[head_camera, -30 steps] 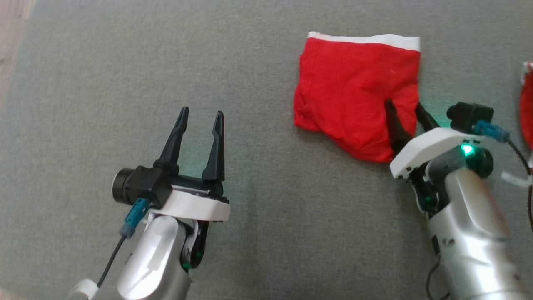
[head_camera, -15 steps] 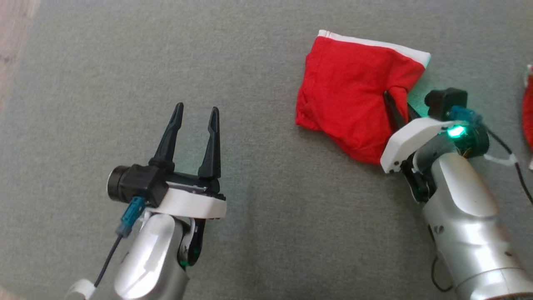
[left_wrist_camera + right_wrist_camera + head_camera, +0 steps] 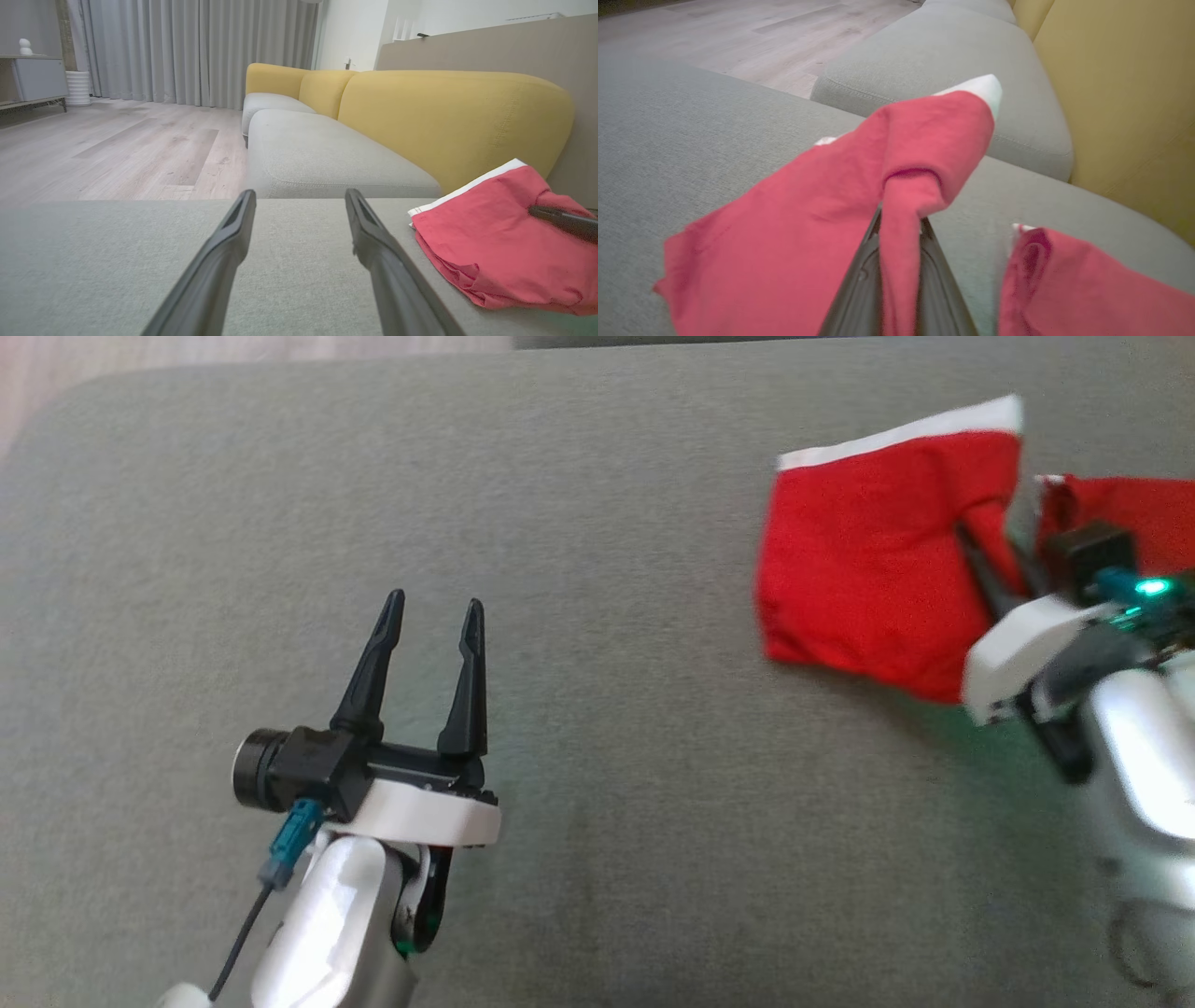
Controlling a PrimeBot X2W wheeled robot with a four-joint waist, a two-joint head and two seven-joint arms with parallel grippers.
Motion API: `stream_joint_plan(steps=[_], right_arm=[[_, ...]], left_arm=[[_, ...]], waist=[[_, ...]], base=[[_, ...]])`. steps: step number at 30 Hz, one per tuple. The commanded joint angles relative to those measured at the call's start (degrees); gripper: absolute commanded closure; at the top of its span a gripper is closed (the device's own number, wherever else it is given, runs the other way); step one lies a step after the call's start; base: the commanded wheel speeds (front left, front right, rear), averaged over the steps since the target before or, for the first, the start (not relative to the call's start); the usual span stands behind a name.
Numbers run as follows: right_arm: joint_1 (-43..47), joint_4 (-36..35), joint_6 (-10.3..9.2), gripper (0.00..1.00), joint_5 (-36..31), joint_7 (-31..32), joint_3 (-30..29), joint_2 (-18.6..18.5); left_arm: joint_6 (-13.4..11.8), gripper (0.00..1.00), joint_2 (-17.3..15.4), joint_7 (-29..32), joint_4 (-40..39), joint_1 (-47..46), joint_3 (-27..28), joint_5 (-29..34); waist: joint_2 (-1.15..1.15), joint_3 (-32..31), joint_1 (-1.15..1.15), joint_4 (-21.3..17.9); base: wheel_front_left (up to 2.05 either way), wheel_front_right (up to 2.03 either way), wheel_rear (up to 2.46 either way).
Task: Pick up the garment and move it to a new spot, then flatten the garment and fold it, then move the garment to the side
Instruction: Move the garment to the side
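Holding: a fold of the red garment [image 3: 868, 579] is clamped by the right gripper [image 3: 900, 219].
Garment: draped on the grey cushion's [image 3: 597, 523] right end.
Left gripper [image 3: 435, 604]: held spread, empty, above that cushion.

Head looks down; low wrist views share garment [image 3: 495, 242]

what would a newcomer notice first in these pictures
The bright red cloth garment with a white waistband, at the head view's upper right on the grey fabric cushion, grabs the eye, with the right gripper shut on a bunched fold of it. The left gripper hovers open at lower left, holding nothing. A second red garment lies at the right edge, and a yellow sofa backrest stands behind.
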State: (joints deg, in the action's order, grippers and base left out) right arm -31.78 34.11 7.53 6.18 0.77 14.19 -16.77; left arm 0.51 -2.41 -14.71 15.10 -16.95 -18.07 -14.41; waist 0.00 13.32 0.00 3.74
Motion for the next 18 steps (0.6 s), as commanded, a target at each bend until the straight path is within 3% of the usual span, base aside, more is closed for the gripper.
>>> stream_joint_plan(steps=[1,10,18], right_arm=[[0.0,-3.7,-0.04,1.00,0.9,1.0,1.3,-2.3],[2.8,-14.5,-0.04,1.00,5.2,9.5,1.4,-17.8],[3.6,-10.7,-0.04,1.00,9.2,12.6,-0.5,-27.5]], left_arm=[[0.0,0.00,-0.5,-0.3,-2.0,-0.6,2.3,0.5],[0.7,0.00,-0.5,-0.3,-1.7,-1.0,2.0,1.0],[1.1,0.00,-0.5,-0.3,-2.3,-3.0,2.3,1.8]], waist=[[0.00,-0.6,0.00,-1.3],[0.00,0.8,0.00,-3.2],[0.00,4.8,0.00,-2.9]], base=[[0.00,0.00,0.00],[0.00,0.00,0.00],[0.00,0.00,0.00]])
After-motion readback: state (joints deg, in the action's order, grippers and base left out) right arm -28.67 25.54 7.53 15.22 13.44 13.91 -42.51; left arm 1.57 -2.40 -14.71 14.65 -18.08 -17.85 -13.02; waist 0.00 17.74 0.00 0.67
